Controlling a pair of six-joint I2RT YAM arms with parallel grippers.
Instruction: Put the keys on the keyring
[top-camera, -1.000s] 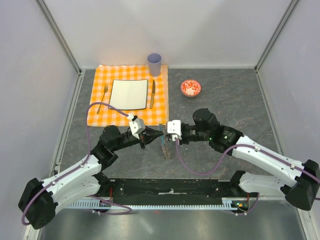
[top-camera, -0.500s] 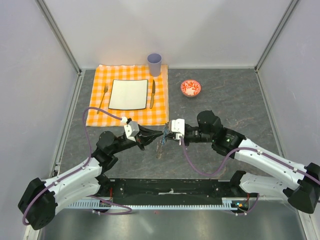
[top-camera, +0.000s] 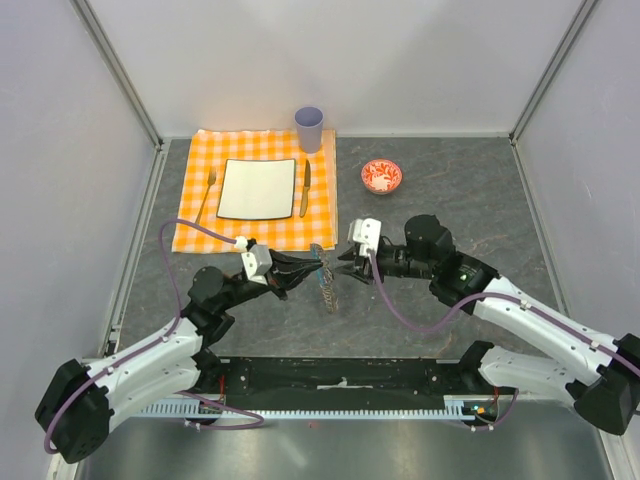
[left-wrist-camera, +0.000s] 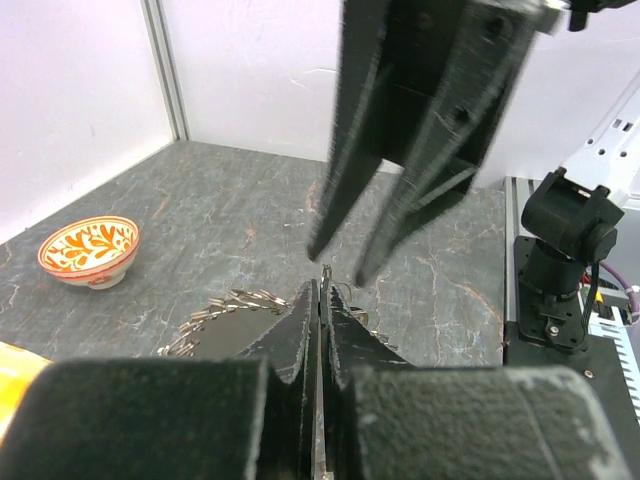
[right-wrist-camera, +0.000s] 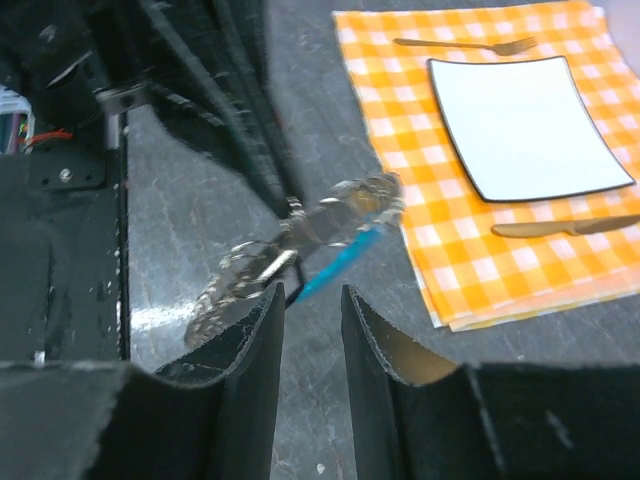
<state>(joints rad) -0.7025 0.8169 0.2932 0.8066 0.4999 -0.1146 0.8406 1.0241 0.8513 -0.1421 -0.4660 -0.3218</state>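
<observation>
While the left pincer (top-camera: 318, 266) clamps the keyring (top-camera: 328, 291), the right pincer (top-camera: 342, 267) hangs just beside it, fingers spread.

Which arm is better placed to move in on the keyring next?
Right. The right pincer is open and empty, facing the keyring just ahead of it; the left pincer is shut on the keyring, holding it up.

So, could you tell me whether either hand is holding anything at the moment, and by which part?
The left hand pinches the keyring by a thin metal part, and the rest hangs below. The right hand is open, holding nothing.
</observation>
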